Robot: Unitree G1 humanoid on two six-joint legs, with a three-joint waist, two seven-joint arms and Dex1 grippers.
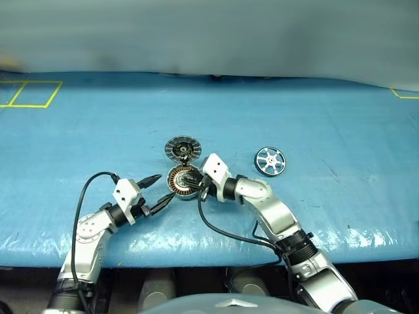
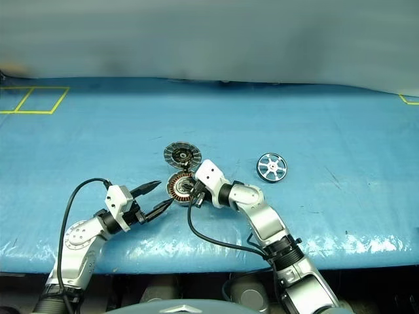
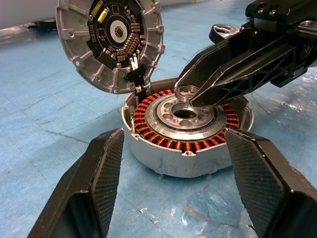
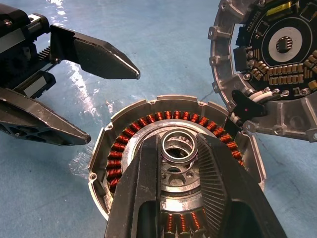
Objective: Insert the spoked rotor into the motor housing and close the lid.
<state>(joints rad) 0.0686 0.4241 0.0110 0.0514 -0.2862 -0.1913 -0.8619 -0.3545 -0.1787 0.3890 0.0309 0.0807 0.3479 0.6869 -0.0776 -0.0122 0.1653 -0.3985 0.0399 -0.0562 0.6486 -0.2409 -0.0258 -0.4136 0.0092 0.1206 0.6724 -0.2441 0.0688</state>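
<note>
**Centrally placed: motor housing between two tools, small ring being held over the hub**

Centrally, in the head views, the motor housing (image 1: 182, 181) is sitting on the blue tabletop (image 1: 327, 118), its copper-brown windings exposed around a silver hub. The lid (image 1: 181, 148) is standing just above it in the frame, tilted up at the housing's far edge and touching it there; its inner face, carrying a dark circuit board, is showing in the wrist views (image 3: 110, 42). The spoked rotor (image 1: 270, 161) is lying flat to the right of centre, well apart from the housing.

The right tool (image 4: 179, 148) is reaching in from the lower right and hanging over the hub, its two black fingers clenched on a small silver ring (image 4: 180, 145); whether the ring is touching the hub cannot be told. The left tool (image 1: 159, 190) is pointing at the housing from the lower left, released, with its fingers spread and nothing between them. In the left wrist view those fingers (image 3: 94, 183) are framing the housing (image 3: 183, 139) on either side without touching it.
</note>
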